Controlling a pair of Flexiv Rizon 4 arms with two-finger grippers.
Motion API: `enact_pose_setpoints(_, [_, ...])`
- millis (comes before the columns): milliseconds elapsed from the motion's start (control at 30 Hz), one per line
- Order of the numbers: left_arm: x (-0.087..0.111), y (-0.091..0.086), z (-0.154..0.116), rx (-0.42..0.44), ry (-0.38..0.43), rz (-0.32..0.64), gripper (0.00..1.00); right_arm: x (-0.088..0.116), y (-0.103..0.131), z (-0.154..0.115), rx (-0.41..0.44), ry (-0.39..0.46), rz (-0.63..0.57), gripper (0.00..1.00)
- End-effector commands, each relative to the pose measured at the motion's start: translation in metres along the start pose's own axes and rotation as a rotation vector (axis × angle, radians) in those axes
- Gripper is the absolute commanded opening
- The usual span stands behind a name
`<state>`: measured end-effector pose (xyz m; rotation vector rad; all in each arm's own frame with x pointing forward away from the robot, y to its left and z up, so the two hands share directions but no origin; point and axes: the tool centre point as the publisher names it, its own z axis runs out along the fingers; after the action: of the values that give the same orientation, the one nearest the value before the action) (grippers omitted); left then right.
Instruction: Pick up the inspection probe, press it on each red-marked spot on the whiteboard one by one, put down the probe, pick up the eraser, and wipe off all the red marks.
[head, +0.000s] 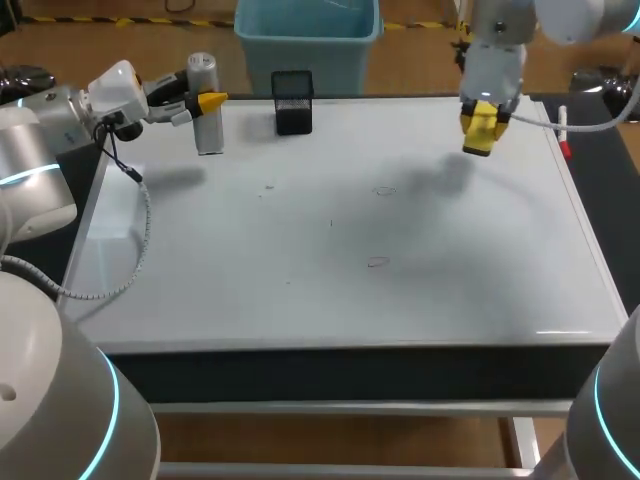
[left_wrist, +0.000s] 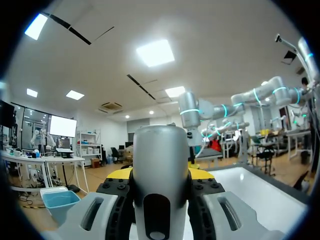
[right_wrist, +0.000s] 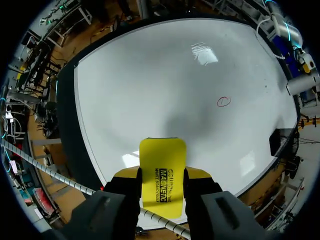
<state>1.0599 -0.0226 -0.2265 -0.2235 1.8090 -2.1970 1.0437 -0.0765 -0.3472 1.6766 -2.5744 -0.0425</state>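
Right wrist view shows flat yellow eraser (right_wrist: 162, 167); left wrist, rounded silver probe (left_wrist: 160, 170)

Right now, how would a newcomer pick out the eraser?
Start at the whiteboard and look over its far right corner, where my right pincer hangs. The eraser is the flat yellow block clamped in it; the probe and mesh holder are grey and black.
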Motion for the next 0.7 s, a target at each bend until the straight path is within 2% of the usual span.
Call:
enact_pose_setpoints(33, [0.000,-0.001,0.000,0.001,0.001,0.001,0.00,0.020,-0.016,0.004,-0.013,-0.016,-0.007,0.00])
enact_pose_setpoints(400, [0.000,-0.001,0.000,0.001,0.001,0.001,0.00,0.038,-0.030,-0.004,0.001,-0.004,-0.052,0.00])
enact_pose_setpoints(700, [0.000,-0.001,0.000,0.001,0.001,0.001,0.00,0.038,-0.030,-0.004,0.001,-0.004,-0.052,0.00])
